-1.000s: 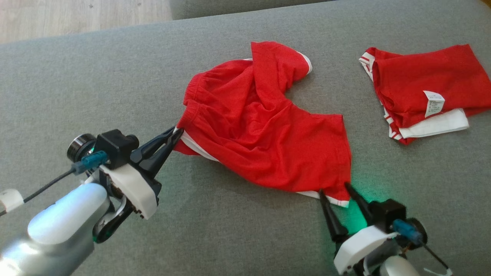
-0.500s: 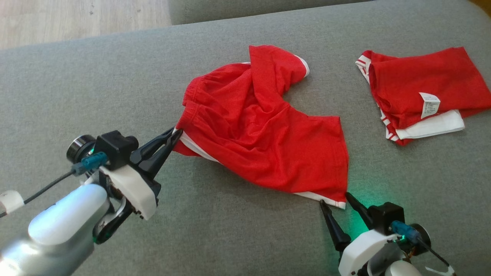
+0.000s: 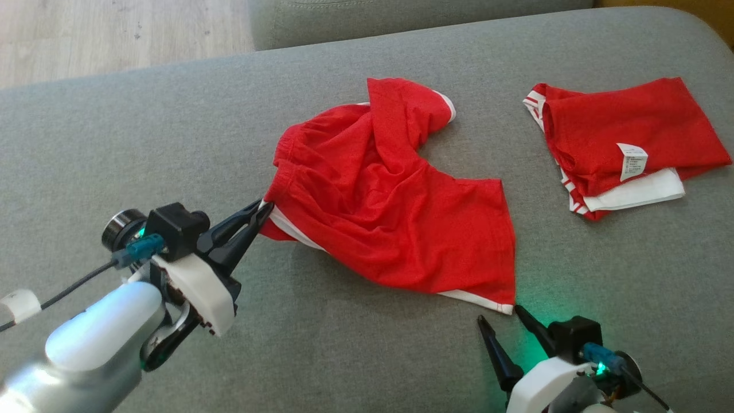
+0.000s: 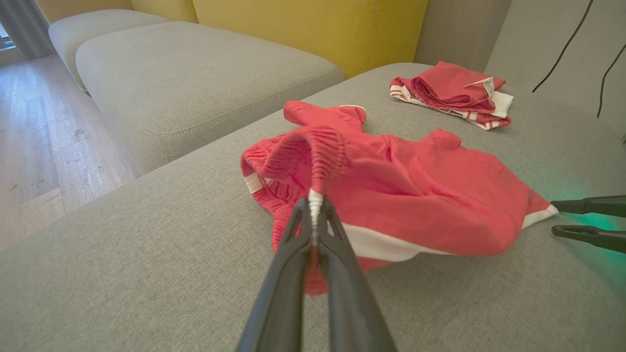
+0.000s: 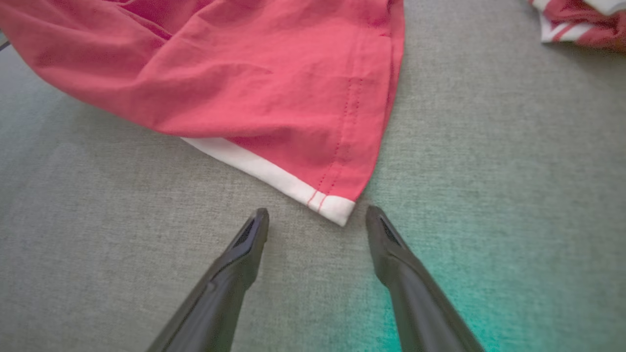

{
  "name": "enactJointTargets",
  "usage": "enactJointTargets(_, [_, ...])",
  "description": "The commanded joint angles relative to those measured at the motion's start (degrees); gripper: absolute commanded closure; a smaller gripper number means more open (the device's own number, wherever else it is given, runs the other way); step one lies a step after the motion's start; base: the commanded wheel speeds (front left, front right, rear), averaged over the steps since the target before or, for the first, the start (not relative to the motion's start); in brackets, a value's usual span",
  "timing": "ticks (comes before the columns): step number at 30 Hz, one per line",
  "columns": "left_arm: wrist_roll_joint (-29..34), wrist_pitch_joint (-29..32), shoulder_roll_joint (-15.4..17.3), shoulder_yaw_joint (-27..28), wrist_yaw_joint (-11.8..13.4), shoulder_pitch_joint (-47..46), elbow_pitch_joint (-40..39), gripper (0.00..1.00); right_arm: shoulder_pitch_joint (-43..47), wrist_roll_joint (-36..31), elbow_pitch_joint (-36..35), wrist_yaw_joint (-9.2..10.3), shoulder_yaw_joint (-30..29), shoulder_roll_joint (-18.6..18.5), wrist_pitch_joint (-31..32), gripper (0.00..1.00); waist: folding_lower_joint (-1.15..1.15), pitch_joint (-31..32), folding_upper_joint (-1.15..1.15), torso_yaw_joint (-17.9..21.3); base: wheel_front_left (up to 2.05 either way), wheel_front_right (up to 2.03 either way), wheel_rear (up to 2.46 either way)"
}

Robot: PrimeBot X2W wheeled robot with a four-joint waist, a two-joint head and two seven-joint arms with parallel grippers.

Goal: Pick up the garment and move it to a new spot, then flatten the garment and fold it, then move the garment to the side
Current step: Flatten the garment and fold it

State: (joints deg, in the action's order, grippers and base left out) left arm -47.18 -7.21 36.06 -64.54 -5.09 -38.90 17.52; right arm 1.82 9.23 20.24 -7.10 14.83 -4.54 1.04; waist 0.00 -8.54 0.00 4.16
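Red shorts (image 3: pixel 395 223) on grey sofa (image 3: pixel 114 132); left hand (image 3: pixel 265 206) pinching them, right hand (image 3: pixel 498 314) spread just beside them.

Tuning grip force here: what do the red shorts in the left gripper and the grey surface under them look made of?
The red shorts look like thin, matte knit fabric: loose folds, ribbed waistband, stitched white hem. The grey surface looks like coarse woven upholstery, probably padded: visible weave, rounded seamed edges.
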Motion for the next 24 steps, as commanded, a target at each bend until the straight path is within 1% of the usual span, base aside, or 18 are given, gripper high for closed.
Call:
enactJointTargets(1, [-0.3, -0.5, 2.0, 2.6, 0.1, -1.9, -1.0, 1.0, -0.7, 0.7, -1.5, -0.39, 2.0, 0.0, -0.1, 0.0, 0.0, -0.1, 0.0, -0.2, 0.0, 0.0, 0.0])
enactJointTargets(10, [-0.3, -0.5, 1.9, 2.2, 0.1, -1.8, -1.1, 1.0, -0.8, 1.9, -2.1, -0.39, 3.4, -0.8, -0.6, 0.0, 0.0, -0.1, 0.0, -0.7, 0.0, 0.0, 0.0])
enactJointTargets(20, [-0.6, -0.4, 2.0, 1.8, 0.2, -1.4, -1.0, 1.0, -1.0, 1.4, -2.2, -0.39, 3.1, -1.0, -1.3, 0.0, 0.0, 0.5, 0.0, -0.9, 0.0, 0.0, 0.0])
enactJointTargets(21, [-0.6, -0.4, 1.9, 1.7, 0.2, -1.4, -1.1, 1.0, -1.0, 1.2, -2.1, -0.39, 3.1, -1.0, -1.4, 0.2, 0.0, 0.5, 0.0, -0.9, 0.0, 0.0, 0.0])
enactJointTargets(22, [-0.6, -0.4, 1.9, 1.6, 0.2, -1.4, -1.1, 1.0, -1.1, 1.1, -2.1, -0.39, 2.9, -1.0, -1.5, 0.63, 0.0, 0.5, 0.0, -1.0, 0.0, 0.0, 0.0])
enactJointTargets(23, [-0.6, -0.4, 1.9, 1.6, 0.2, -1.4, -1.1, 1.0, -1.2, 1.0, -2.1, -0.39, 2.8, -1.0, -1.7, 1.0, 0.0, 0.5, 0.0, -1.0, 0.0, 0.0, 0.0])
enactJointTargets(24, [-0.6, -0.4, 1.9, 1.5, 0.2, -1.4, -1.1, 1.0, -1.3, 0.8, -2.1, -0.39, 2.6, -0.9, -1.9, 1.0, 0.0, 0.5, 0.0, -1.0, 0.0, 0.0, 0.0])
